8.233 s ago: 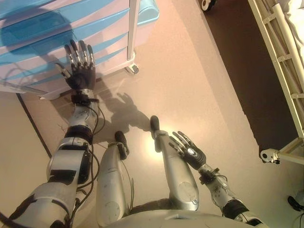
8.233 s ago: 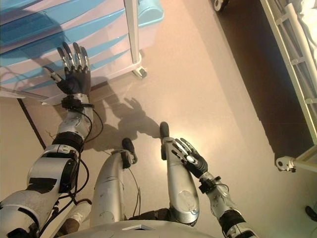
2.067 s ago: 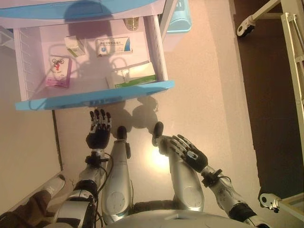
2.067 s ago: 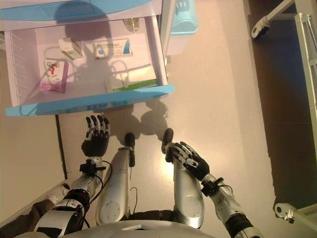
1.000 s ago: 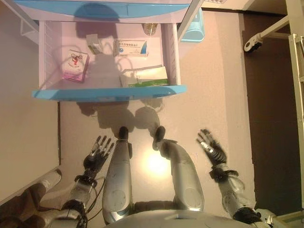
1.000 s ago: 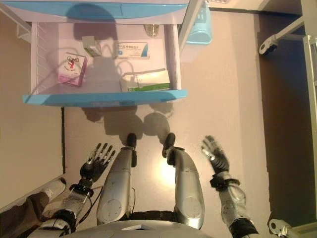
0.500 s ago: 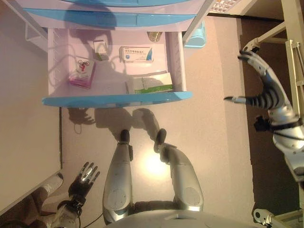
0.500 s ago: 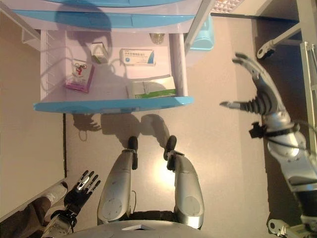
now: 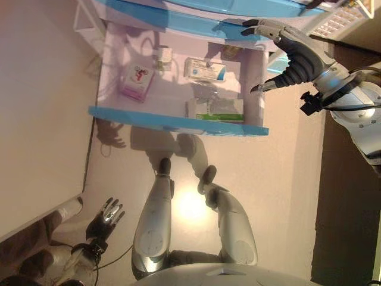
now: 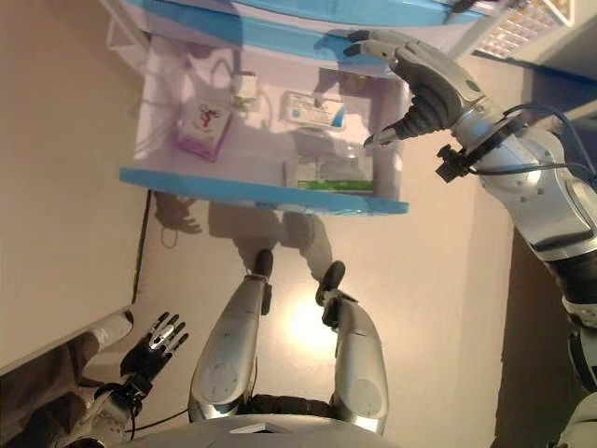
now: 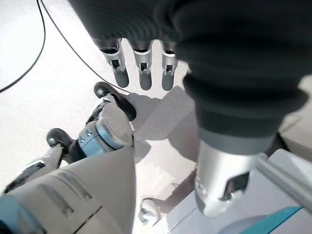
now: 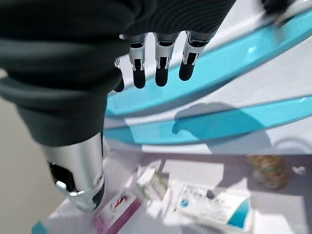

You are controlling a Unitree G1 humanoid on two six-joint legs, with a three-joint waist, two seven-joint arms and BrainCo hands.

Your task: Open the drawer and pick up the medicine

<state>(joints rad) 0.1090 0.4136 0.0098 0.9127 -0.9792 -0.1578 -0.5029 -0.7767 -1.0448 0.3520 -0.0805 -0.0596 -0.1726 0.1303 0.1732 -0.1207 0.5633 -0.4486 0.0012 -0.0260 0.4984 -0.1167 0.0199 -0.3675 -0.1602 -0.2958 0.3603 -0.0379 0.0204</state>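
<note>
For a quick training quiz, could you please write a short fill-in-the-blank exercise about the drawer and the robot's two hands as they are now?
1. The drawer with the blue front stands ____.
2. The ____ hand hovers over the drawer's far corner, holding nothing.
3. The pink box lies at the drawer's ____ side.
4. The left hand hangs low over the ____.

Missing words: open; right; left; floor

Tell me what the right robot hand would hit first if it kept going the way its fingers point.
Probably the cabinet's blue drawer fronts above the open drawer: the right robot hand points at them, though depth is unclear.
</note>
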